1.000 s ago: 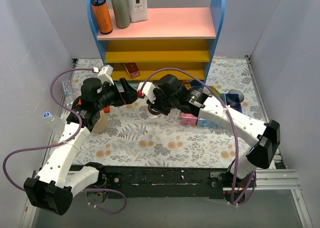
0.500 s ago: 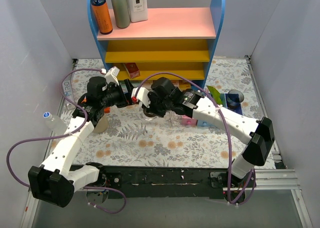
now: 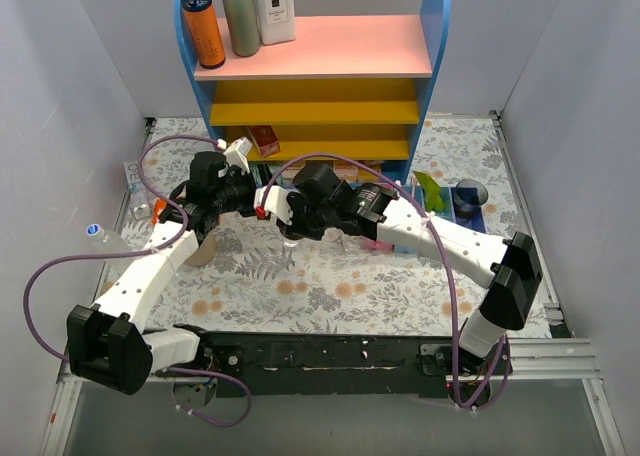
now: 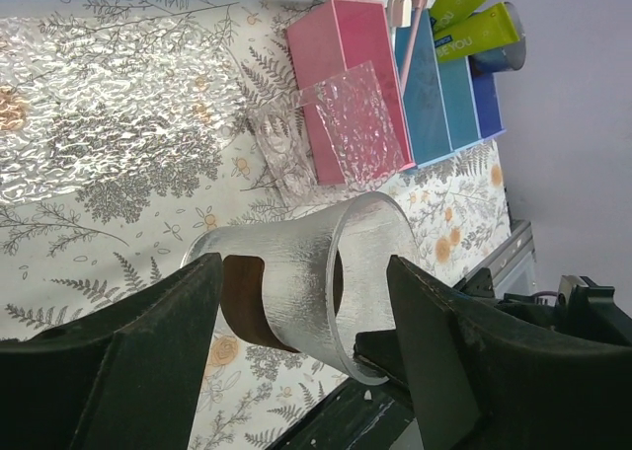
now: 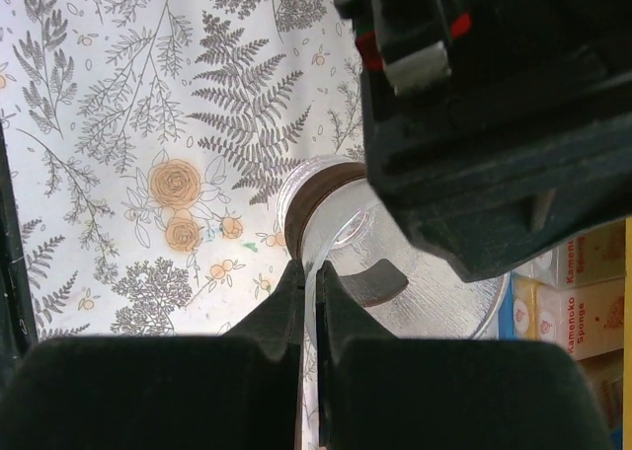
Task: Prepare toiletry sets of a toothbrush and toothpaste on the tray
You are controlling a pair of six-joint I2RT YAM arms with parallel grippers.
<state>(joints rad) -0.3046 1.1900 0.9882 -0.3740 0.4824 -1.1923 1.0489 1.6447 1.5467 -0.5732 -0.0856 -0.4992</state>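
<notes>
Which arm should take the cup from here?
Left, I think. The left gripper has a finger on each side of the cup, ready for a full grasp; the right gripper only pinches its thin rim, a weaker hold for carrying.

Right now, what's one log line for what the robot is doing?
right pincer: shut on clear cup rim | left pincer: open, straddling cup | cup: tipped sideways between both pincers

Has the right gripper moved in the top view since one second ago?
Yes. The right gripper moved left, farther from the shelf's blue right panel.
</notes>
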